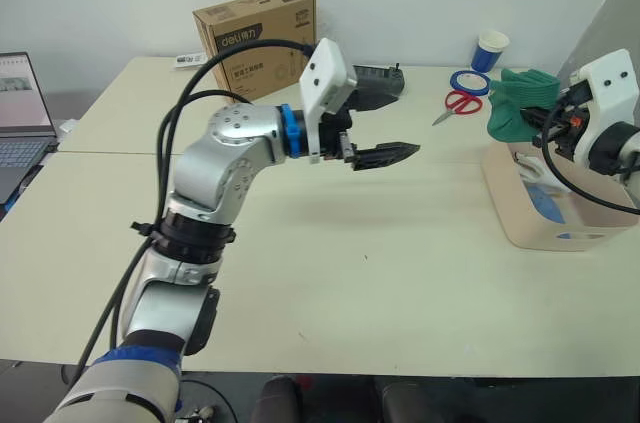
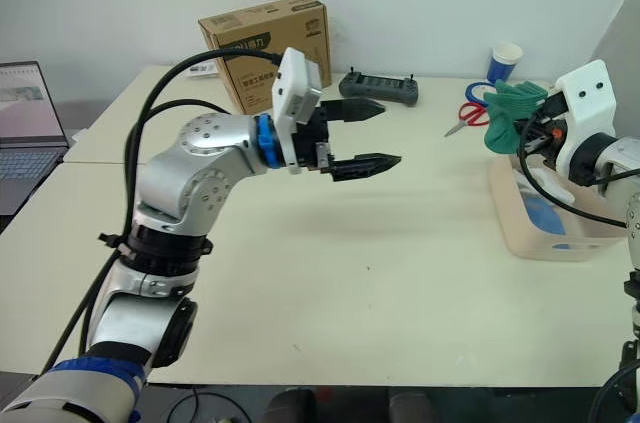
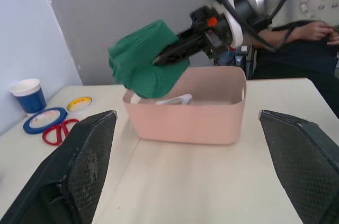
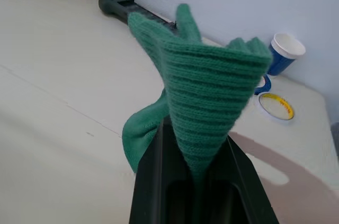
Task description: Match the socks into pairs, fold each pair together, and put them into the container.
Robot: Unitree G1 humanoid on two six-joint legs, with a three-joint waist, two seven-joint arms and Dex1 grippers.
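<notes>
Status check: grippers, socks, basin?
Left gripper open, empty, mid-table. Right gripper shut on green socks, above basin. Blue and white socks already inside. Path clear.

The left gripper (image 2: pixel 365 135) is held up in the air with its two fingers spread wide. The right gripper (image 1: pixel 528 115) is pinched tight on green socks (image 1: pixel 515 100).

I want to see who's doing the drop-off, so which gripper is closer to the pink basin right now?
Right. The right gripper holds the green socks just above the basin; the left gripper hangs open over mid-table, well away from it.
</notes>
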